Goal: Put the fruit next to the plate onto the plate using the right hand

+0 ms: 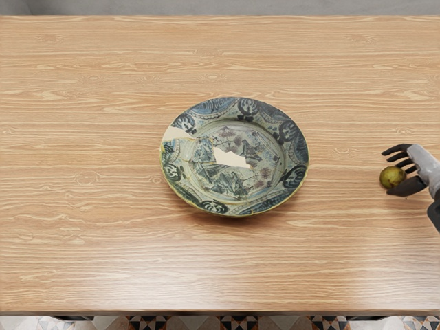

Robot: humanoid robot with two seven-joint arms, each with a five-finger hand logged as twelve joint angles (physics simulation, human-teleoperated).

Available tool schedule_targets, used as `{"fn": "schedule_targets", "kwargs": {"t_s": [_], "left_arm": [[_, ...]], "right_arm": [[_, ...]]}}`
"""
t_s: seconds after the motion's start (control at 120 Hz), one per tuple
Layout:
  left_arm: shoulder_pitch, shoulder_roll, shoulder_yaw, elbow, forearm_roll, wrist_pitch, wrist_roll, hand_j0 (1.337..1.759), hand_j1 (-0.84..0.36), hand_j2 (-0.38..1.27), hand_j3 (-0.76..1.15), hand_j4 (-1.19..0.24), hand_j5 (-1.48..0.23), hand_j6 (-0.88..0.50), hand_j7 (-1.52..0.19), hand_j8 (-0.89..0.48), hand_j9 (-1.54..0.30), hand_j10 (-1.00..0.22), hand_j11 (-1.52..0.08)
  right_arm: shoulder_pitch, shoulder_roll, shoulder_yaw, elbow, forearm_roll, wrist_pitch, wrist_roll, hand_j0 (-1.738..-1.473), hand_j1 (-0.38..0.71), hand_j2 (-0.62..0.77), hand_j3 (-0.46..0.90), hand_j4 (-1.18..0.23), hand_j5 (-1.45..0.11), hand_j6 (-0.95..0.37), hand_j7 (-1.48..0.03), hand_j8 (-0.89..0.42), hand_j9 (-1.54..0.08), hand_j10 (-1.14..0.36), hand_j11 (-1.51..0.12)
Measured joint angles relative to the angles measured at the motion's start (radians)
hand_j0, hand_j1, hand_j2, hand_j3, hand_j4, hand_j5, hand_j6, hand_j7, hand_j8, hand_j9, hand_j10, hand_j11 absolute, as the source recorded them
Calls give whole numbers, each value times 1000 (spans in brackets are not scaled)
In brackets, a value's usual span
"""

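Fruit [392, 177] near the tabletop's [82, 227] right edge, well apart from plate [234, 157]; right robot hand [410, 169] fingers apart, bracketing it: close evenly before lifting, or it likely rolls.

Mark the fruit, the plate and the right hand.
fruit [392, 177], head view, middle of its yellow-green skin.
plate [237, 107], head view, far patterned rim.
right hand [412, 168], head view, its middle.

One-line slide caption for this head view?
Right hand, fingers spread, beside a small green fruit right of the patterned plate on a wooden table.
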Motion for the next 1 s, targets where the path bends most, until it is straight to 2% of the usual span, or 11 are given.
{"fn": "schedule_targets", "kwargs": {"t_s": [0.2, 0.458, 0.467, 0.517, 0.7, 1.0], "left_arm": [[0, 0, 0, 0, 0, 0, 0, 1658, 325, 4, 0, -21, -27, -21, -26, -21, -26, -21, -26], [0, 0, 0, 0, 0, 0, 0, 1658, 325, 4, 0, -21, -27, -21, -27, -21, -26, -21, -26], [0, 0, 0, 0, 0, 0, 0, 1658, 325, 4, 0, -21, -27, -21, -27, -21, -27, -21, -26], [0, 0, 0, 0, 0, 0, 0, 1658, 325, 4, 0, -21, -27, -21, -27, -21, -27, -21, -26], [0, 0, 0, 0, 0, 0, 0, 1658, 325, 4, 0, -21, -27, -21, -26, -21, -26, -21, -26], [0, 0, 0, 0, 0, 0, 0, 1658, 325, 4, 0, -21, -27, -21, -27, -21, -26, -21, -26]], "right_arm": [[-6, 19, 0, -23, -1, 0, 18, -1658, 173, -75, 0, -463, -557, -453, -575, -491, -576, -452, -576], [-15, 39, -1, -51, 2, 1, 32, -1657, 214, -23, 0, -467, -588, -466, -594, -448, -608, -457, -609], [-16, 39, -1, -51, 2, 1, 33, -1657, 217, -101, 0, -465, -592, -465, -595, -444, -613, -454, -614], [-19, 40, 0, -55, 1, 1, 35, -1656, 204, -71, 0, -465, -595, -466, -596, -433, -621, -452, -622], [-32, 41, 0, -70, -2, 1, 37, -1655, 223, -119, 0, -486, -594, -480, -610, -413, -638, -463, -640], [-40, 41, 0, -77, 2, 0, 50, -1654, 267, 39, -1, -581, -706, -508, -728, -399, -735, -512, -743]]}}
